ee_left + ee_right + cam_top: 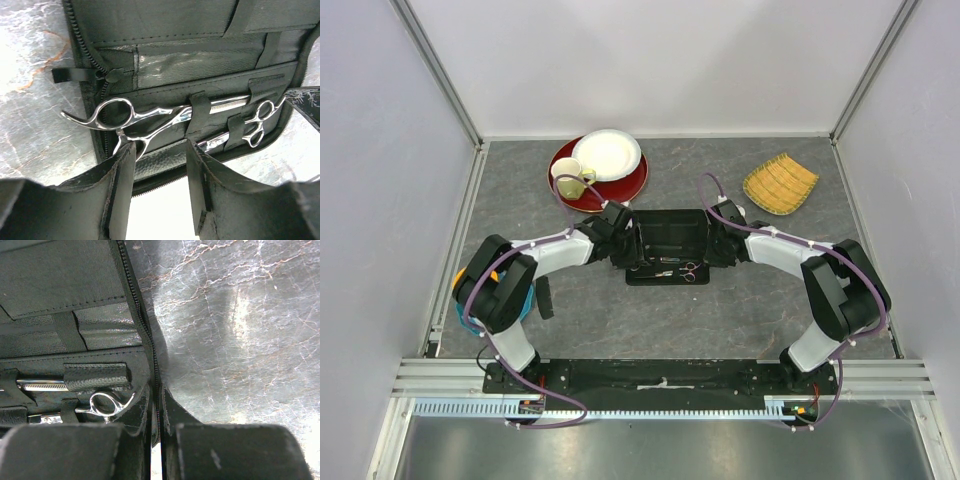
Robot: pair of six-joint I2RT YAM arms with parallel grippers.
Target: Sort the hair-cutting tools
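Slick, stiff scissors (172, 116) likely want a ring-handle pinch — left end effector (160, 150) half-spread, empty; right end effector (156, 400) nipping the case (60, 280) edge.

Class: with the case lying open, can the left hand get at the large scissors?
Probably yes. The left hand is open right at the large scissors, whose ring handles stick out bare past the strap of the case. The strap over the blades may drag.
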